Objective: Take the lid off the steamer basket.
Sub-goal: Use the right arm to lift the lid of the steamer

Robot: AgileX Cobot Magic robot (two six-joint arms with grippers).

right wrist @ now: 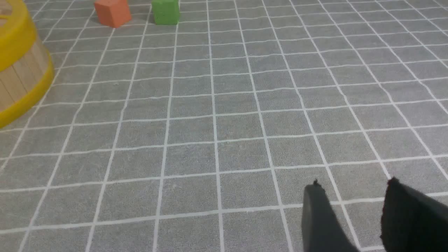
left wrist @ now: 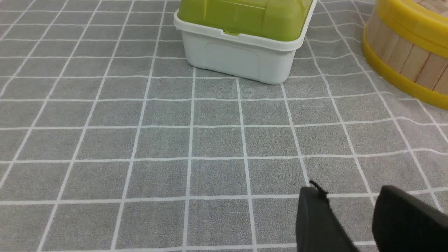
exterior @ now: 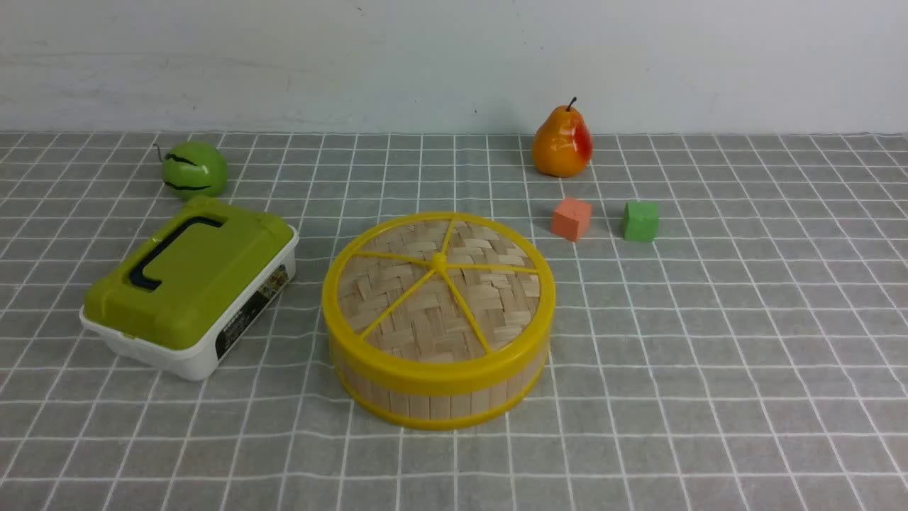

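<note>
From my station, the lid point(exterior: 397, 312) looks like matt woven bamboo, rough in its weave, inside a smooth yellow plastic rim with plastic spokes. I see pale, matt wooden slats in the wall of the steamer basket point(exterior: 440, 407), with a yellow plastic ring below. The box point(exterior: 181, 358) reads to me as smooth white plastic, its olive cover point(exterior: 206, 262) slightly shiny plastic. I get glossy highlights off the pear point(exterior: 560, 145) and the green fruit point(exterior: 202, 170). The worktop's covering point(exterior: 709, 369) looks like matt grey cloth, lightly rumpled.
</note>
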